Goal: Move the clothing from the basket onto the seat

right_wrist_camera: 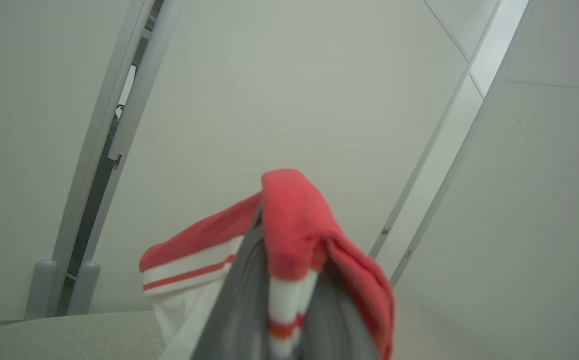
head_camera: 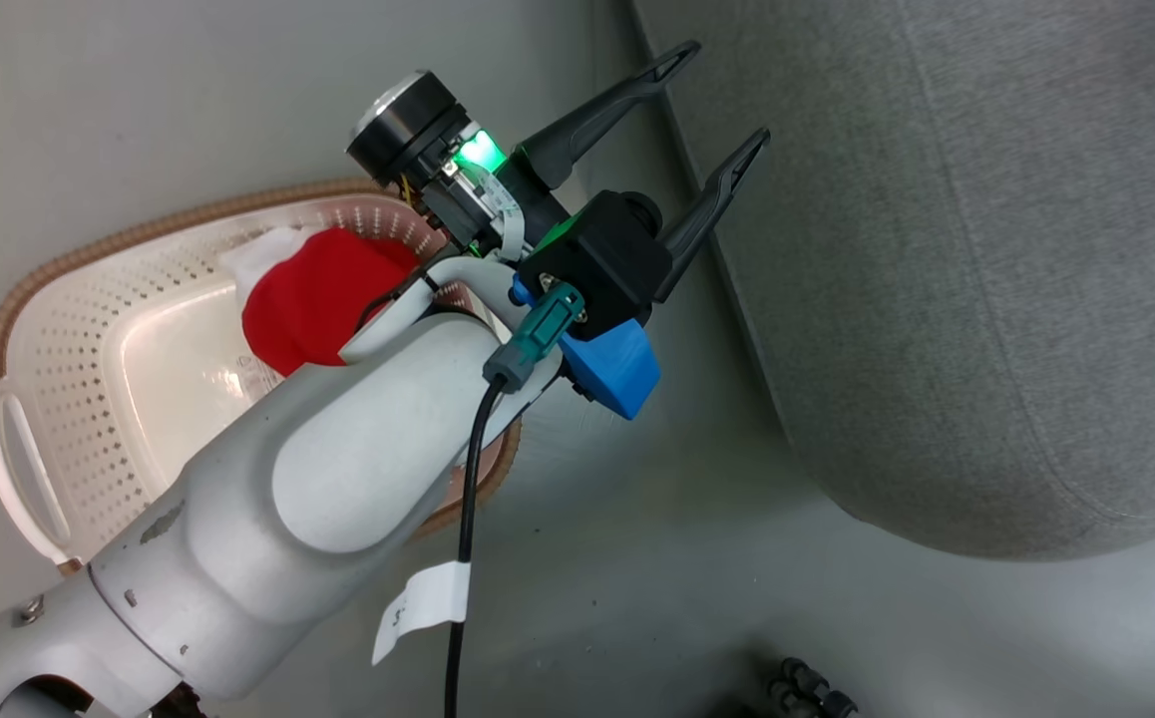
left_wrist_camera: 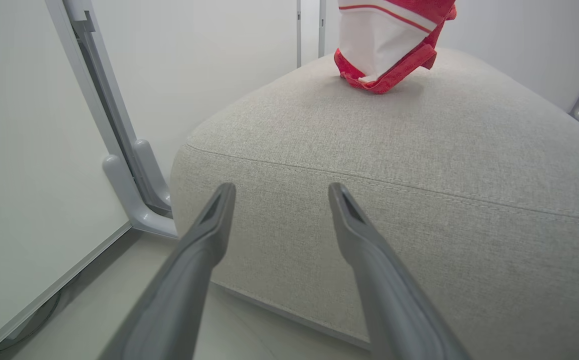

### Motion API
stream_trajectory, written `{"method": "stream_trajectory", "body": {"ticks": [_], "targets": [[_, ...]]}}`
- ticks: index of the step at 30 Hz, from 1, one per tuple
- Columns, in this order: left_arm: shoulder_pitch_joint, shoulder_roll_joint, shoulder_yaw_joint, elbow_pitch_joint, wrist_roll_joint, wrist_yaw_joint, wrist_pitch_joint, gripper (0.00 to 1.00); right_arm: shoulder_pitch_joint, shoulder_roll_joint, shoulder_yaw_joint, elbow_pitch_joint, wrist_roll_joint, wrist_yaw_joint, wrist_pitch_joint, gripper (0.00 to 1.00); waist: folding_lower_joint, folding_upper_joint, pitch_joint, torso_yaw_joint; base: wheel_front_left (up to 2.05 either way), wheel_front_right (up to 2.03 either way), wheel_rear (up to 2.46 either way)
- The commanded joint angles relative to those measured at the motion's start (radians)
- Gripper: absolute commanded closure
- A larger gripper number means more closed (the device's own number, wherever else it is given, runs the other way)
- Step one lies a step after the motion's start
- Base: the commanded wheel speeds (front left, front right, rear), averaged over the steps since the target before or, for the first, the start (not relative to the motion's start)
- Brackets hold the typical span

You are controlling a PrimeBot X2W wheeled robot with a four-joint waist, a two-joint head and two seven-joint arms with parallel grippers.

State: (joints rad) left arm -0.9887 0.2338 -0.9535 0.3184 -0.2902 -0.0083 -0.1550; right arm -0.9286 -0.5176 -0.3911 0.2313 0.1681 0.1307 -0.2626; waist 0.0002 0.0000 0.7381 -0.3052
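One piece of the clothing [head_camera: 323, 294], red with a white part, lies in the cream perforated basket [head_camera: 59, 359] on the floor at the left. My left gripper [head_camera: 722, 95] stands open and empty above the gap between the basket and the grey seat [head_camera: 986, 279]. In the left wrist view its fingers [left_wrist_camera: 280, 187] point at the seat's side [left_wrist_camera: 394, 200]. A second red and white garment [left_wrist_camera: 384, 45] hangs down and touches the seat's top. My right gripper [right_wrist_camera: 279, 240] is shut on that garment [right_wrist_camera: 294, 220], which drapes over its fingertips, above the seat [right_wrist_camera: 69, 335].
My pale left forearm [head_camera: 338, 469] covers the basket's right side. A grey frame post [left_wrist_camera: 119, 150] stands against the white wall panels beside the seat's corner. A dark ribbed object [head_camera: 807, 688] lies on the floor at the bottom edge.
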Motion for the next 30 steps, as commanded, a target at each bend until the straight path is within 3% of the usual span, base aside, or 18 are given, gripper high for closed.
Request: {"method": "stream_trajectory", "body": {"ticks": [1,16,20,21,22,23,30], "targets": [[-0.02,0.008,-0.001,-0.008,0.005,0.005,0.003,0.0,-0.009,0.01,-0.005,0.02,0.001,0.0,-0.003,1.0,-0.0002,0.0,0.046,0.013,0.0,0.0,0.0],[-0.04,0.03,-0.012,-0.042,0.011,0.018,0.018,0.0,0.06,0.127,0.002,0.335,-0.001,0.0,-0.003,1.0,-0.0002,0.0,0.107,0.05,0.0,0.0,0.0],[-0.029,0.037,-0.014,-0.044,0.006,0.021,0.017,0.0,0.072,0.149,0.006,0.359,0.005,0.0,-0.002,1.0,-0.0002,0.0,0.101,0.048,0.0,0.0,0.0],[-0.024,0.038,-0.014,-0.043,0.004,0.023,0.016,0.0,0.079,0.158,0.002,0.354,0.007,0.0,-0.002,0.77,-0.0002,0.0,0.096,0.045,0.0,0.0,0.0],[-0.022,0.038,-0.015,-0.043,0.003,0.024,0.014,0.0,0.085,0.163,-0.005,0.346,0.01,0.0,-0.002,0.33,-0.0002,0.0,0.09,0.043,0.0,0.0,0.0],[-0.021,0.038,-0.017,-0.041,0.002,0.025,0.01,0.0,0.095,0.171,-0.01,0.339,0.011,0.0,-0.002,0.0,-0.0002,0.0,0.084,0.041,0.0,0.0,0.0],[0.008,0.019,-0.017,-0.013,-0.02,0.033,-0.028,0.0,0.24,0.222,-0.03,0.25,-0.018,0.0,-0.002,0.0,-0.0002,0.0,0.006,0.039,0.0,0.0,0.0]]}}
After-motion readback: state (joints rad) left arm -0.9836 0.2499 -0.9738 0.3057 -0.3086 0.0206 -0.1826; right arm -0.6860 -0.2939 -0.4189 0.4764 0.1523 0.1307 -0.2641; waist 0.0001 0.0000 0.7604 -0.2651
